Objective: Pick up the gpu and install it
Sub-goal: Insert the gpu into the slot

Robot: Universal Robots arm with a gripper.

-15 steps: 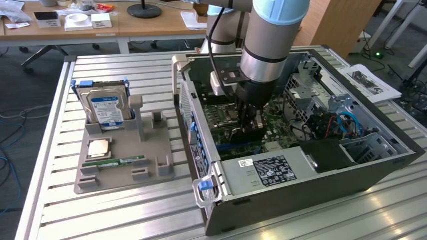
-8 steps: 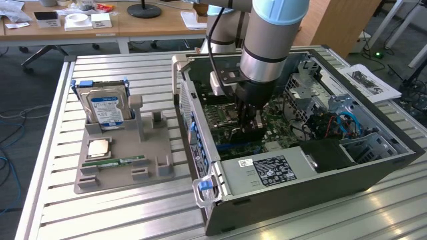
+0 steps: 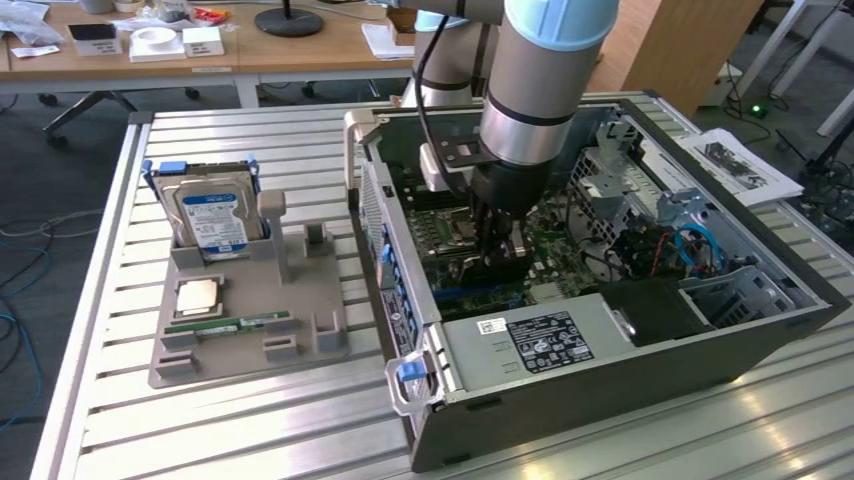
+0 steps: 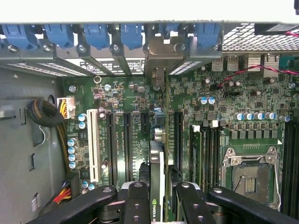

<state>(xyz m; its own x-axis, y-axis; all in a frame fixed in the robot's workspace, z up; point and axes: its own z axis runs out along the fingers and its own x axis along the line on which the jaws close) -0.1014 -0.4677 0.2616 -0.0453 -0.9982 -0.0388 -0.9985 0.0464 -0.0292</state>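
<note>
The gpu (image 4: 158, 161) stands edge-on between my fingers, a slim dark card with a green logo on its cooler. Its silver end bracket (image 4: 159, 53) reaches the row of rear slot openings of the case. My gripper (image 4: 161, 205) is shut on the card, one black finger (image 4: 138, 200) on each side. The card lies along the motherboard (image 4: 126, 93), in line with the long black slots. Whether it sits fully in a slot I cannot tell. In the exterior view my gripper (image 3: 501, 240) reaches straight down into the open computer case (image 3: 601, 330).
Blue slot latches (image 4: 98, 35) line the case's rear wall. A cable bundle (image 4: 44, 114) and an empty processor socket (image 4: 247, 177) flank the card. Outside the case, a grey holder (image 3: 247, 340) carries a hard drive (image 3: 214, 215), a processor chip (image 3: 198, 295) and a memory stick (image 3: 247, 325).
</note>
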